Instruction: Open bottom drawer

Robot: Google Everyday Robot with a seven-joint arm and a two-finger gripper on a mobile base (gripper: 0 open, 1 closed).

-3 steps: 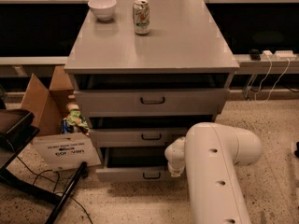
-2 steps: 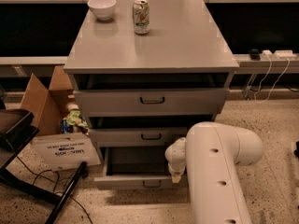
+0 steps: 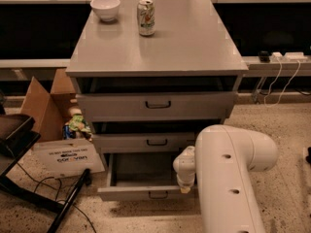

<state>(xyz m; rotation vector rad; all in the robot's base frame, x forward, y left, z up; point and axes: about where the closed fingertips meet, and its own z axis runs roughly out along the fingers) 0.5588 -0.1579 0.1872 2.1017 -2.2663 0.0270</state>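
camera view, anything new?
— yes: bottom drawer [image 3: 131, 193], lower centre, has slid further out, its inside showing. gripper [image 3: 185, 186] sits at its right front corner; open or closed, can't tell. nearly done, i'd judge.

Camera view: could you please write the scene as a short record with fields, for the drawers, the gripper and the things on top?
cabinet: grey, three drawers
bottom drawer: pulled out, tray visible, nothing seen inside
middle drawer: front further back than the bottom one
gripper: at the right end of the bottom drawer's front, by its top edge
arm: white, foreground right
on top: bowl and can, back left
floor, left: cardboard box
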